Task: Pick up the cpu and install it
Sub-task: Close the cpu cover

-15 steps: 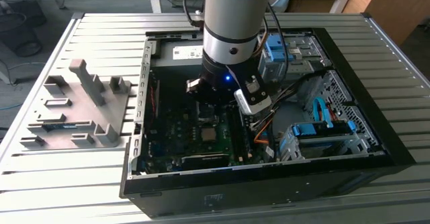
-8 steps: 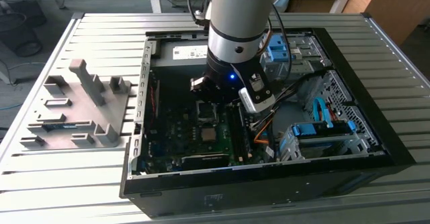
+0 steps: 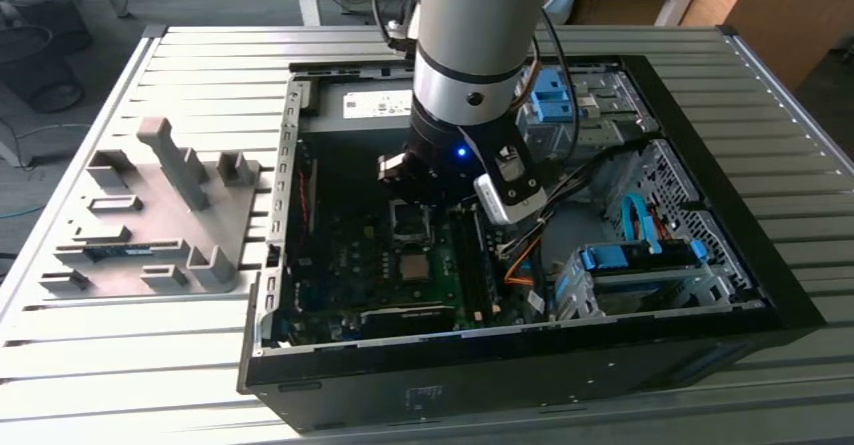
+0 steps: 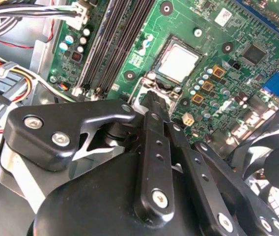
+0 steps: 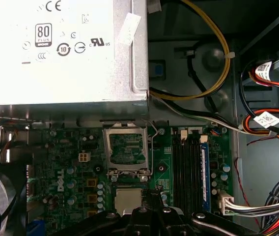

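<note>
Tool (image 4: 154, 98) pinched narrow and empty, hovering close by the cpu (image 4: 179, 64), which lies in its socket near the middle of the motherboard (image 4: 193, 14), retaining frame (image 5: 125, 147) flipped open. Seating it well, I'd judge, means flat, square, never forced.

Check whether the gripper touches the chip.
Apart. The second wrist view shows the chip bare in its socket, frame visible between it and the gripper.
</note>
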`<control>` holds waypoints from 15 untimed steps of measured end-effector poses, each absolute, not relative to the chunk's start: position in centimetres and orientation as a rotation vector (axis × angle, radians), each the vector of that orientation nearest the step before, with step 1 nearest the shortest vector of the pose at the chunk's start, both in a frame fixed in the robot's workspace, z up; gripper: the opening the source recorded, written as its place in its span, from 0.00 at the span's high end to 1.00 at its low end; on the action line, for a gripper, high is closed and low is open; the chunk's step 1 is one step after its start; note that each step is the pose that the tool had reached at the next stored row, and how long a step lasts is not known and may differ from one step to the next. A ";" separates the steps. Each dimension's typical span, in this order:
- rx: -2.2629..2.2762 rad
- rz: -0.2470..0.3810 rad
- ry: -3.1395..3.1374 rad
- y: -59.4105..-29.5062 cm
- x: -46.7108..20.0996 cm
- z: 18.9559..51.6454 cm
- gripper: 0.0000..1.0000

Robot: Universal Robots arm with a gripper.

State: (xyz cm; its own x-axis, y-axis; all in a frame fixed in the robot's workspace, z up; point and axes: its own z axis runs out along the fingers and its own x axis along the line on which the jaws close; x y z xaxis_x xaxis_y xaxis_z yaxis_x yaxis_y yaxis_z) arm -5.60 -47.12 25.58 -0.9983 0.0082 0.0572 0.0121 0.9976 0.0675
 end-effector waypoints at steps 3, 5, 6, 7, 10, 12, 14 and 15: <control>-0.016 -0.105 -3.083 -47.1 -5.6 25.6 0.90; -0.016 -0.105 -3.083 -47.1 -5.6 25.6 0.90; -0.016 -0.106 -3.083 -47.1 -5.6 25.6 0.90; -0.016 -0.109 -3.083 -47.1 -5.6 25.6 0.90; -0.014 -0.169 -3.080 -47.1 -5.6 25.6 0.90; -0.012 -0.224 -3.076 -47.1 -5.6 25.6 0.90; -0.011 -0.282 -3.071 -47.2 -5.6 25.6 0.90; -0.010 -0.310 -3.069 -47.2 -5.6 25.6 0.90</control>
State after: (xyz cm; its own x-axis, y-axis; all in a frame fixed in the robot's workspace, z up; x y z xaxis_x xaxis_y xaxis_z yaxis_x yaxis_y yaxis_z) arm -5.59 -47.17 25.58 -0.9983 0.0005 0.0578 0.0120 0.9798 0.1994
